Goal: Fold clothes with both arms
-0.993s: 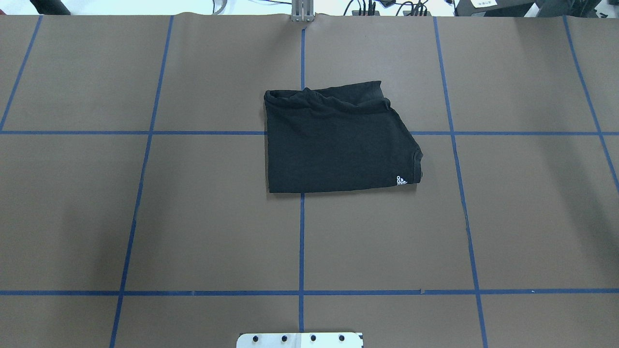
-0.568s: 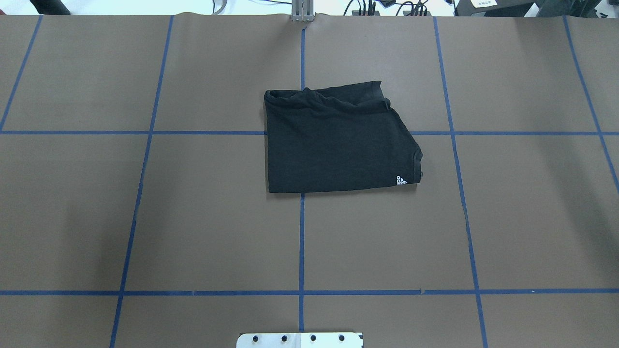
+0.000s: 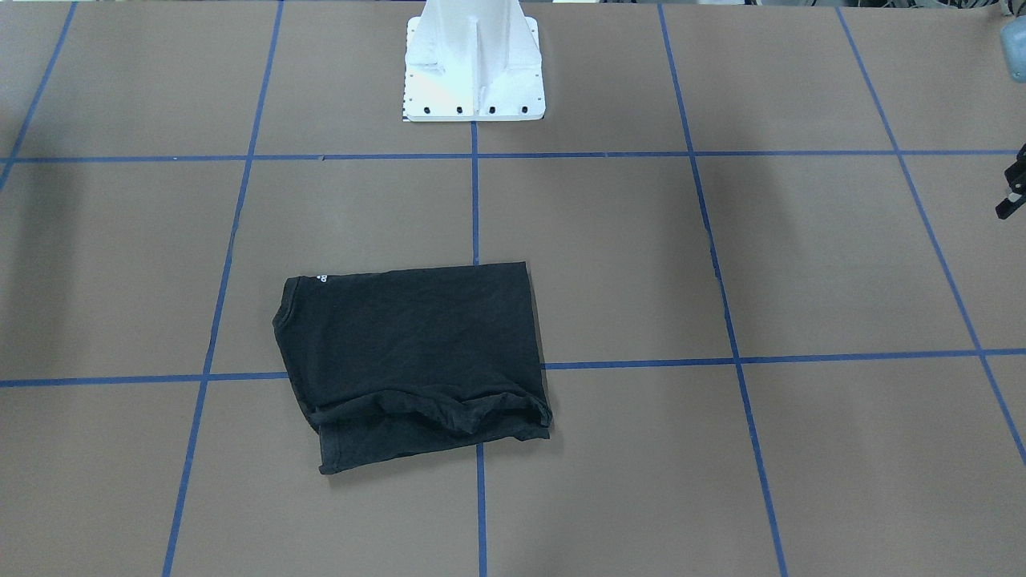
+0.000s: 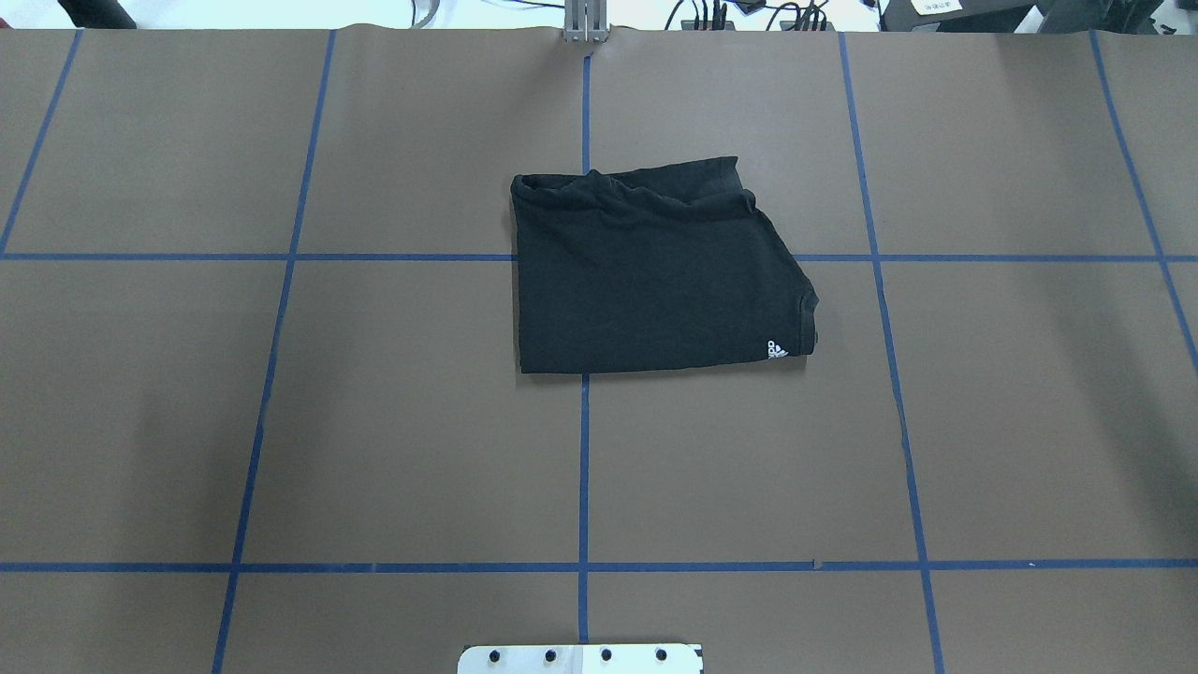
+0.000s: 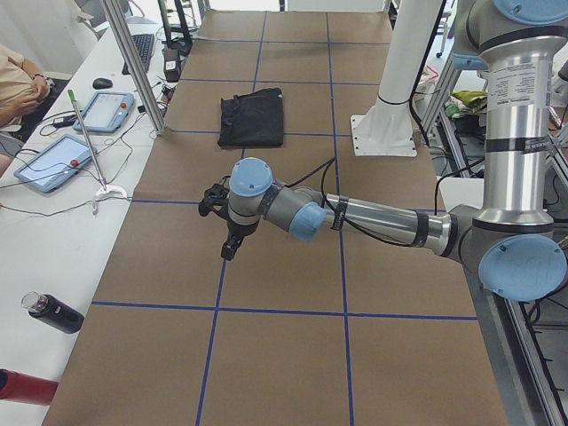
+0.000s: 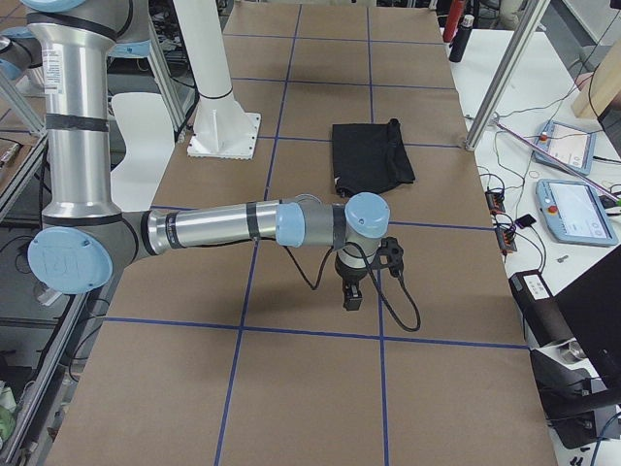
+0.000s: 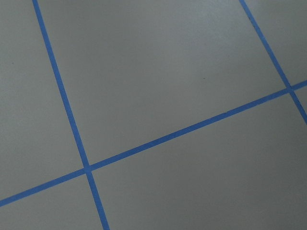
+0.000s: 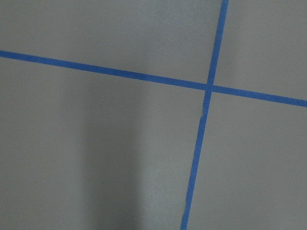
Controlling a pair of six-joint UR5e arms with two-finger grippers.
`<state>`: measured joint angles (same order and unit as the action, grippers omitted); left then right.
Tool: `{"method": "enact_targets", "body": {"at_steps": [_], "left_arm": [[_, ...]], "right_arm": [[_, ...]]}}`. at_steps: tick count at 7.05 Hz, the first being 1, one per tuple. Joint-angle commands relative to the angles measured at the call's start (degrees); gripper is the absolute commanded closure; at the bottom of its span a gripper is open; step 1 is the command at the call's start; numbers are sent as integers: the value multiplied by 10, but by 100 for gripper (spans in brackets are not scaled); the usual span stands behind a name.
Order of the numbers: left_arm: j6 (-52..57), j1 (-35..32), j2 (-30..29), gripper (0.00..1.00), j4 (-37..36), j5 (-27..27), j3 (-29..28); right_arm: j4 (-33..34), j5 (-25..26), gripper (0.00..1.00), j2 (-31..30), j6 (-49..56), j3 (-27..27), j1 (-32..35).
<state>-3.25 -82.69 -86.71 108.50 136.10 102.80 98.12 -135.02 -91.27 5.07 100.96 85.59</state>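
Note:
The black T-shirt [image 4: 655, 281] lies folded into a rough rectangle near the table's middle, plain side up, with a small white logo [image 4: 776, 350] at its near right corner. It also shows in the front view [image 3: 409, 353] and both side views [image 5: 252, 117] [image 6: 369, 155]. My left gripper [image 5: 226, 244] hangs over bare table far to the shirt's left; only a sliver of it shows in the front view [image 3: 1011, 188]. My right gripper [image 6: 351, 291] hangs over bare table far to the shirt's right. I cannot tell whether either is open or shut. Both wrist views show only brown table and blue tape.
The white pedestal [image 3: 473, 56] stands at the table's robot side. The brown table surface [image 4: 281, 421] carries a blue tape grid. Side benches hold tablets [image 5: 111, 108] [image 6: 582, 209], cables and a bottle [image 5: 55, 312]. A metal post [image 5: 133, 62] stands at the table's far edge.

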Motion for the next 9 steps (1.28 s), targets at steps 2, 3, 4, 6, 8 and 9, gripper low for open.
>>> {"method": "enact_targets", "body": {"at_steps": [2, 3, 4, 6, 8, 9], "left_arm": [[1, 1, -4, 0, -1, 0, 0], [2, 2, -6, 0, -1, 0, 0], [2, 2, -7, 0, -2, 0, 4], [2, 17, -8, 0, -3, 1, -3], [-1, 21, -7, 0, -7, 1, 4], [0, 21, -8, 0, -2, 1, 3]], "right_arm": [[3, -1, 0, 2, 2, 10, -3], [4, -1, 0, 2, 2, 10, -5], [5, -2, 0, 1, 2, 8, -5], [6, -6, 0, -2, 3, 8, -5], [5, -5, 0, -3, 3, 9, -8], [5, -6, 0, -3, 3, 13, -8]]}}
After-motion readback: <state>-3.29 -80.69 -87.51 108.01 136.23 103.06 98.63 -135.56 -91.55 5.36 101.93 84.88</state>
